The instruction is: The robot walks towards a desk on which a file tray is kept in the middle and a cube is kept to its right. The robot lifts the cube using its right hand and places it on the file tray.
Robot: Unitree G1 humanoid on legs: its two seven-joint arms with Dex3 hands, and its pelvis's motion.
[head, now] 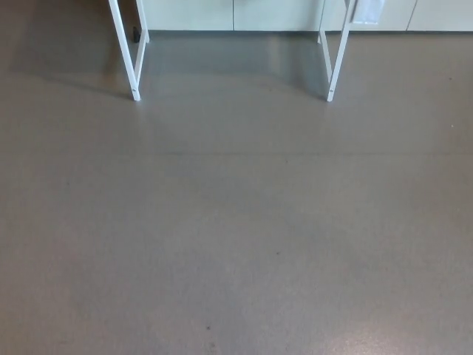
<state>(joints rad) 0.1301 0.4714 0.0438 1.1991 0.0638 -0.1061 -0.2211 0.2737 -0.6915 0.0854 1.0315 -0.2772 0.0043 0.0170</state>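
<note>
Mostly floor; one white bench leg at eleven o'clock, another leg at one (tops cut off). Neither hand shows; fingers cannot be told.

You see a smooth grey floor filling most of the frame. It looks like sealed sheet flooring with a low satin sheen, a few faint dark specks and a paler patch of glare in the lower right corner. At upper left the white left desk leg, and at upper right the white right desk leg, look like painted metal tube, smooth and slightly glossy. Along the top edge, the pale flat panels look matt and smooth.
</note>
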